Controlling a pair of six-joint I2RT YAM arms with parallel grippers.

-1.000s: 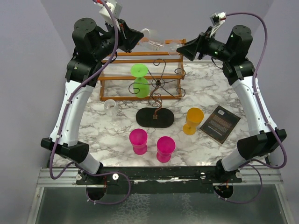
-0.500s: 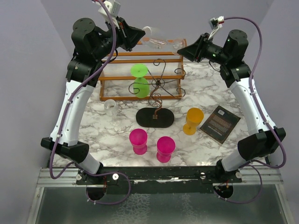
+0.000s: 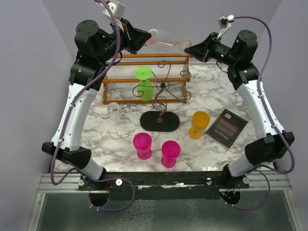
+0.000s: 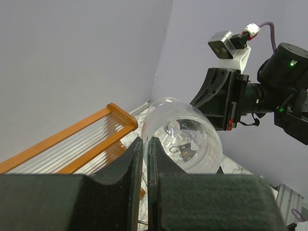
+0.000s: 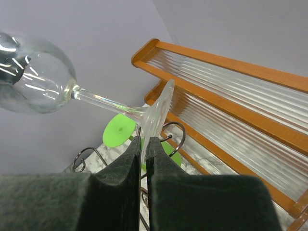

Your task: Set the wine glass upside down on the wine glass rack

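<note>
A clear wine glass lies level in the air above the back of the table, held at both ends. My left gripper is shut on the bowl's rim; in the left wrist view the bowl fills the space beyond the left gripper. My right gripper is shut on the glass's foot, with the stem running off to the left of the right gripper. The dark wire wine glass rack stands below on its black oval base. A green glass hangs upside down on it.
An orange-brown wooden slatted shelf stands behind the rack, under the held glass. Two pink glasses, an orange glass, a small clear cup and a dark book sit on the marble table.
My right gripper has shut on the foot of the clear glass. The left gripper has kept its grip on the bowl's rim and hardly moved.
</note>
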